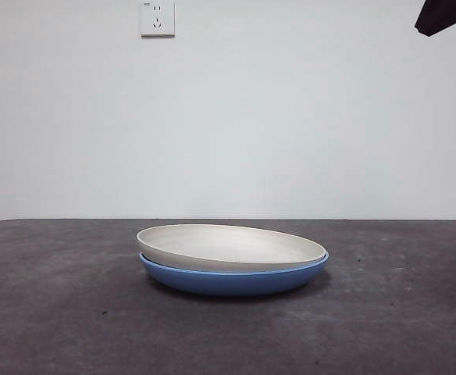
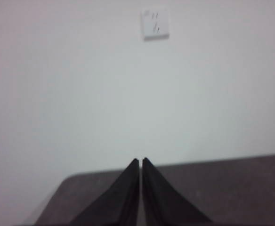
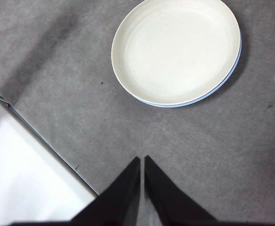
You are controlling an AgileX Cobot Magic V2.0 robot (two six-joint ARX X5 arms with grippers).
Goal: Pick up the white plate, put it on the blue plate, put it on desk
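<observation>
The white plate (image 1: 228,246) lies nested in the blue plate (image 1: 236,279) at the middle of the desk (image 1: 56,312), slightly tilted. In the right wrist view the white plate (image 3: 175,49) covers the blue plate (image 3: 231,70), of which only a thin rim shows. My right gripper (image 3: 141,158) is shut and empty, high above the desk and away from the plates; it shows as a black tip at the top right corner of the front view (image 1: 443,16). My left gripper (image 2: 141,160) is shut and empty, facing the wall, with no plate in its view.
A white wall with a socket (image 1: 157,17) stands behind the desk. In the right wrist view a white surface (image 3: 24,183) borders the desk's edge.
</observation>
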